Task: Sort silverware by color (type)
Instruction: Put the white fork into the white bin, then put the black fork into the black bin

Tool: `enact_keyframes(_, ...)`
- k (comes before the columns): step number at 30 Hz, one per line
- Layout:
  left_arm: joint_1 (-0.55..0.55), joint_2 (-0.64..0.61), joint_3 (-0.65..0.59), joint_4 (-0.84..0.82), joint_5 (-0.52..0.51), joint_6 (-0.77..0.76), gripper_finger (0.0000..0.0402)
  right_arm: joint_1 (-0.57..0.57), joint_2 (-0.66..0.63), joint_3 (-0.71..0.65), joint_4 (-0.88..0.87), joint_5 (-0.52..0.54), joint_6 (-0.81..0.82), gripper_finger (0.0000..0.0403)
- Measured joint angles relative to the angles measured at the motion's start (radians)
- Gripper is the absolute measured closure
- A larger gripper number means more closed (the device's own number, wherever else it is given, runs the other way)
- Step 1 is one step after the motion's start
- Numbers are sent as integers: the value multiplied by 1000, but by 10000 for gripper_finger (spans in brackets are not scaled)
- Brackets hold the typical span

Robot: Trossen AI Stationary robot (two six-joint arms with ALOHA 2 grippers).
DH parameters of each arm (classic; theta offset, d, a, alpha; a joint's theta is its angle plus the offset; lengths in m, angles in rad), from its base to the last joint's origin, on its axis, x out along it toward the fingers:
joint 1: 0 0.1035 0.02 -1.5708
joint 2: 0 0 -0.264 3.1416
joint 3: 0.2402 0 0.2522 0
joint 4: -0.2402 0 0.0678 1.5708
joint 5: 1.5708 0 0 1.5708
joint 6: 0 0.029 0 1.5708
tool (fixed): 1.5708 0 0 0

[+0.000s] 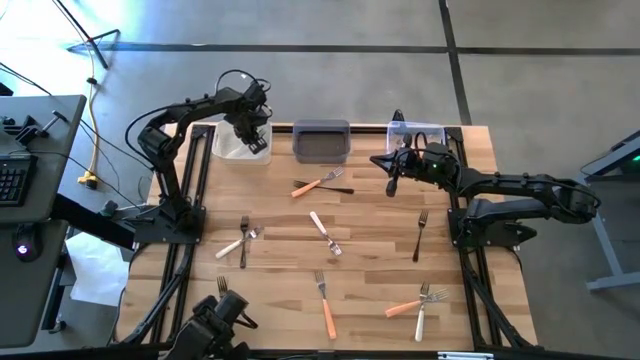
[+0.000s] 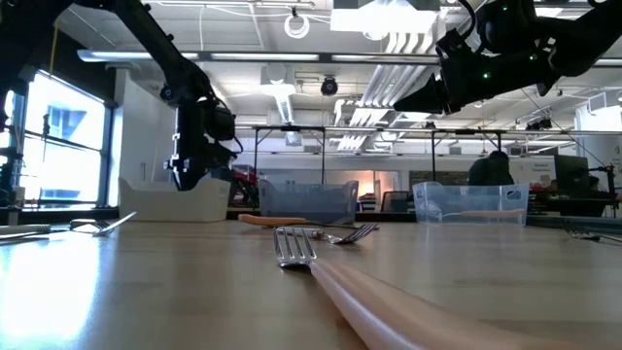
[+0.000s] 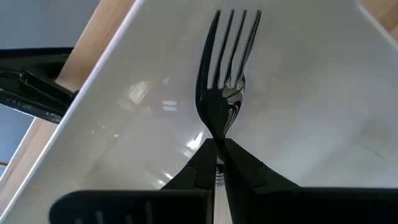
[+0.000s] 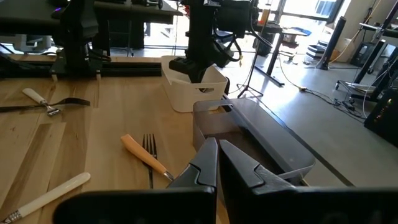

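1. Hovering over the white bin (image 1: 229, 146) at the far left of the bench (image 1: 280, 255), the left gripper (image 1: 257, 140) has its jaws clenched on a dark fork (image 3: 225, 74), tines pointing down into the bin, as the left wrist view shows.
2. Beside it along the far edge stand a grey bin (image 1: 321, 141) in the middle and a clear bin (image 1: 415, 132) on the right.
3. Poised above the bench in front of the clear bin, the right gripper (image 1: 391, 186) has its jaws pressed together with nothing between them.
4. An orange-handled fork (image 1: 312, 185) and a dark fork (image 1: 335, 189) lie crossed just in front of the grey bin, between the two arms.
5. At the bench's centre, a white-handled fork (image 1: 324, 231) rests on the diagonal.
6. Toward the left, another white-handled fork (image 1: 236, 243) crosses a dark fork (image 1: 244, 241).
7. On the right, a lone dark fork (image 1: 420, 235) lies near the right arm's base.
8. Along the near edge sit a dark fork (image 1: 222, 285), an orange-handled fork (image 1: 325, 304), and a crossed pair at the right: an orange-handled fork (image 1: 414, 303) and a white-handled fork (image 1: 422, 312).
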Motion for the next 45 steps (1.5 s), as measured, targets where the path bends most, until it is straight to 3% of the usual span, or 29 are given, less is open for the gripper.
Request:
enact_keyframes(8, 0, 11, 0, 1, 17, -2, 379, 0, 0, 0, 0, 0, 0, 402)
enact_keyframes(16, -1, 82, 2, 21, 8, -22, 394, 0, 0, 0, 0, 0, 0, 402)
enact_keyframes(21, -2, 67, 0, 16, -2, -38, 349, 0, 0, 0, 0, 0, -1, 402)
enact_keyframes(27, -10, -17, 0, -4, -4, -89, 274, 0, 0, 0, 0, 0, -3, 402)
enact_keyframes(31, -32, -105, 0, -71, -4, -141, 245, 0, 0, 0, 2, 0, -9, 402)
enact_keyframes(37, -138, -276, 0, -261, -4, -310, 242, 0, 0, 0, 11, 0, -18, 402)
enact_keyframes(45, -413, -483, 0, -463, -19, -687, 261, 0, 0, 0, 8, 0, -18, 402)
